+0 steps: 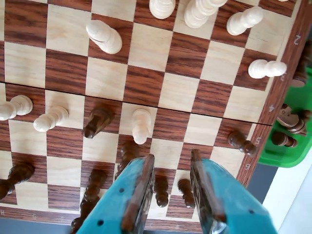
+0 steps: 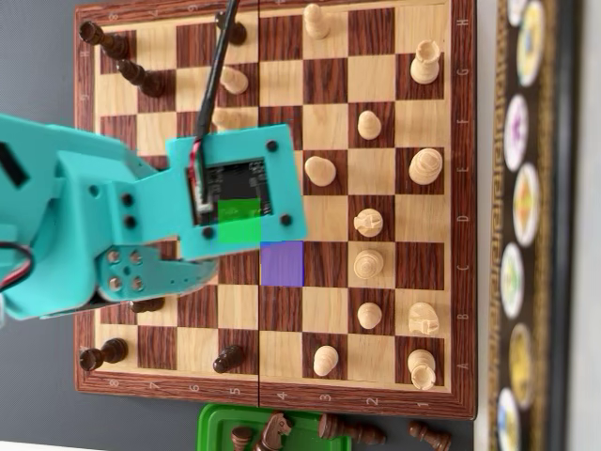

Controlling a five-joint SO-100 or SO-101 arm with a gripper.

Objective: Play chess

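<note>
- Wrist view: the chessboard (image 1: 146,78) fills the frame, glossy wood with pale and reddish-brown squares.
- Pale pieces lie toward the top, among them a light piece (image 1: 104,36); a light pawn (image 1: 141,125) stands mid-board just above the teal gripper (image 1: 171,168).
- The gripper's two fingers are spread apart with nothing between them, above dark pawns (image 1: 161,191) at the lower edge.
- Rim digits 2, 4, 5 and 6 can be read on the right border.
- A green tray (image 1: 287,122) beside the board holds dark pieces.
- Overhead view: the arm (image 2: 141,221) covers the board's (image 2: 376,56) left half; a purple square (image 2: 282,263) is marked beside it.
- Border letters are too small to read surely.
</note>
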